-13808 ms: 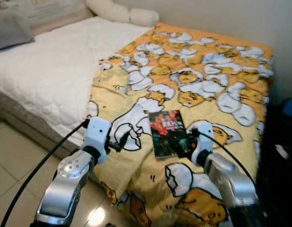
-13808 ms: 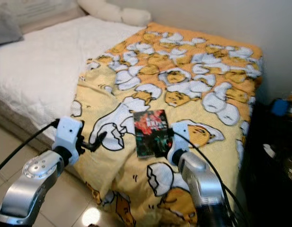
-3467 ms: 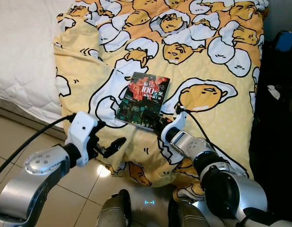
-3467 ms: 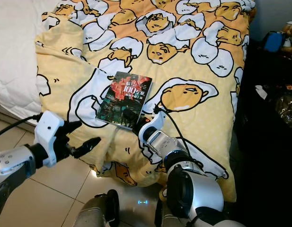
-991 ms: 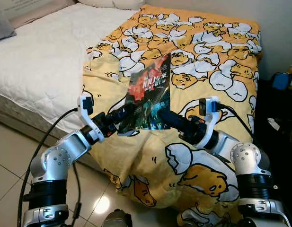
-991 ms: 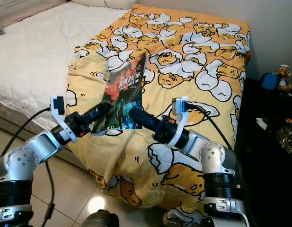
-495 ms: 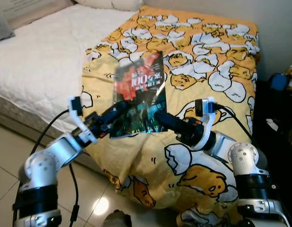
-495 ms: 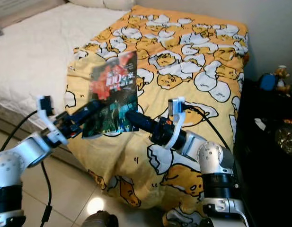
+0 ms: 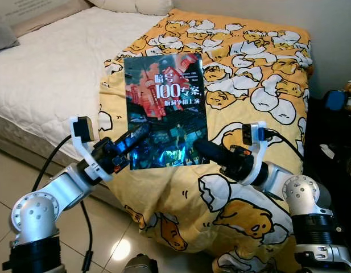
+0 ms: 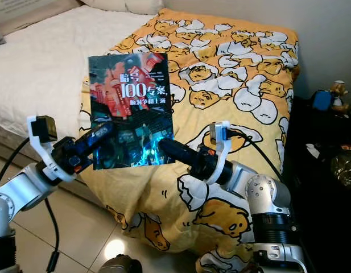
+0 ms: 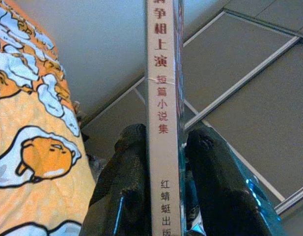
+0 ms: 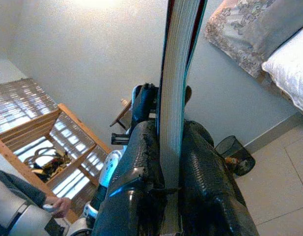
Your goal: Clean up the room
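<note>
Bed [image 9: 50, 74] and yellow blanket [image 9: 260, 74] lie behind the book [image 9: 165, 111], now lifted upright, pinched between left pincer [image 9: 136, 138] and right pincer [image 9: 203, 149], ready to carry away.

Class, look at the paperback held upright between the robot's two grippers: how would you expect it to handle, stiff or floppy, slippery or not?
The book probably handles fairly stiff: it stands upright unbent, pinched low by the left gripper and right gripper. Its glossy cover shows glare, so it may slip.

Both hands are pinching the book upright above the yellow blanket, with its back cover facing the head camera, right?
Not the back cover. The left eye view shows the book's front cover, with its title, facing the camera. The rest stands: the left hand and right hand pinch it upright above the yellow blanket.
</note>
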Tool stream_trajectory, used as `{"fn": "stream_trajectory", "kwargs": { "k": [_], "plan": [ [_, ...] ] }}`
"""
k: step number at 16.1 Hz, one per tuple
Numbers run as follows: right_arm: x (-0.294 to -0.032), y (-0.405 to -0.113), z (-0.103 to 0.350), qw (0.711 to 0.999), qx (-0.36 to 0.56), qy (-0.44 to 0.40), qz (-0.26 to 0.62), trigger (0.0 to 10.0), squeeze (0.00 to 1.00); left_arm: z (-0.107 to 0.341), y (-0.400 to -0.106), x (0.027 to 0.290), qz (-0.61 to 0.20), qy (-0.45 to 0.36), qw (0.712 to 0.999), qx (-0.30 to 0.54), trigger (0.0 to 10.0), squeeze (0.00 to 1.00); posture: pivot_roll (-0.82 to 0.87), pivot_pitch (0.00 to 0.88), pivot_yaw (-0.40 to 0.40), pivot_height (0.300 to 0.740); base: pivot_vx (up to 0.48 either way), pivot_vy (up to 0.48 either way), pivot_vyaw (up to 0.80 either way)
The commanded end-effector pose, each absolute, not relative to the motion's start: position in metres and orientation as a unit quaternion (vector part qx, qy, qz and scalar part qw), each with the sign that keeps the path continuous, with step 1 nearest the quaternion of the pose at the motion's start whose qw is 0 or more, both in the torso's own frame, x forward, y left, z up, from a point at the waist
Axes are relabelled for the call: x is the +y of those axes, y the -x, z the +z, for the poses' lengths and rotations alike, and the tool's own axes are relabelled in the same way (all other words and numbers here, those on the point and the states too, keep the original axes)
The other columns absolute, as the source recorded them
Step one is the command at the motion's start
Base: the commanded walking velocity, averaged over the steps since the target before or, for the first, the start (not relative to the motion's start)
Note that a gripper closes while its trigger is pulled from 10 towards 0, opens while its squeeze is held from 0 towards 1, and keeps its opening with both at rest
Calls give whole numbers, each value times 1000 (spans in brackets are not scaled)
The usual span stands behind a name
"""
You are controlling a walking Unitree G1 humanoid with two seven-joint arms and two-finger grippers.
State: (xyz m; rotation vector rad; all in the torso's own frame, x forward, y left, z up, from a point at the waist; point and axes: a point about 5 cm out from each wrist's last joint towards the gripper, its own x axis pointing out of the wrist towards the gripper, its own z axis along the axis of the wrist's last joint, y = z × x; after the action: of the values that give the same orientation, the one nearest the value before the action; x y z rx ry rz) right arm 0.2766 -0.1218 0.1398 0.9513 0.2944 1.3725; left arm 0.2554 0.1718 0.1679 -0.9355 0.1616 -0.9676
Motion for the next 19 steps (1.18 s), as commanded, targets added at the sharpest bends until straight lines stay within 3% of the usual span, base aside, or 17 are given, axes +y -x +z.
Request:
{"fn": "stream_trajectory", "kwargs": {
  "k": [1,4,5,6,7,8,10,12,14,16,17,19],
  "plan": [
    [-111,-273,145,647,128,-407,632,0,0,173,-251,158,-488,423,759,82,0,0,-47,0,47,740,0,0,0],
    [-108,-275,144,657,131,-389,633,0,0,170,-250,157,-487,399,770,105,0,0,-44,0,48,740,0,0,0],
    [-107,-277,142,673,133,-373,625,10000,0,169,-251,158,-482,384,780,109,0,0,-47,0,53,740,0,0,0],
    [-108,-279,141,678,138,-371,619,10000,0,169,-253,159,-475,376,788,106,0,0,-48,0,54,740,0,0,0],
    [-108,-280,140,686,140,-367,612,10000,1000,170,-254,160,-471,373,792,103,0,0,-49,0,53,740,0,0,0],
    [-109,-282,138,699,140,-362,601,10000,1000,173,-256,161,-464,369,800,94,0,0,-52,0,56,740,0,0,0],
    [-122,-287,128,755,134,-348,540,10000,1000,185,-265,165,-432,336,835,58,0,0,-60,0,61,740,0,0,0],
    [-132,-288,124,779,122,-352,504,10000,1000,189,-271,169,-401,315,859,50,0,0,-69,0,65,740,0,0,0],
    [-157,-290,114,844,112,-333,406,10000,1000,189,-277,173,-346,214,911,60,0,0,-71,0,50,740,0,0,0],
    [-171,-291,113,876,91,-324,346,10000,1000,181,-282,176,-298,134,942,74,0,0,-70,0,39,740,0,0,0],
    [-180,-289,117,900,58,-325,284,10000,1000,174,-287,178,-242,41,967,74,0,0,-89,0,45,740,0,0,0],
    [-176,-287,120,939,37,-257,226,10000,1000,172,-291,172,-178,-29,982,50,0,0,-96,0,39,740,0,0,0]
  ]
}}
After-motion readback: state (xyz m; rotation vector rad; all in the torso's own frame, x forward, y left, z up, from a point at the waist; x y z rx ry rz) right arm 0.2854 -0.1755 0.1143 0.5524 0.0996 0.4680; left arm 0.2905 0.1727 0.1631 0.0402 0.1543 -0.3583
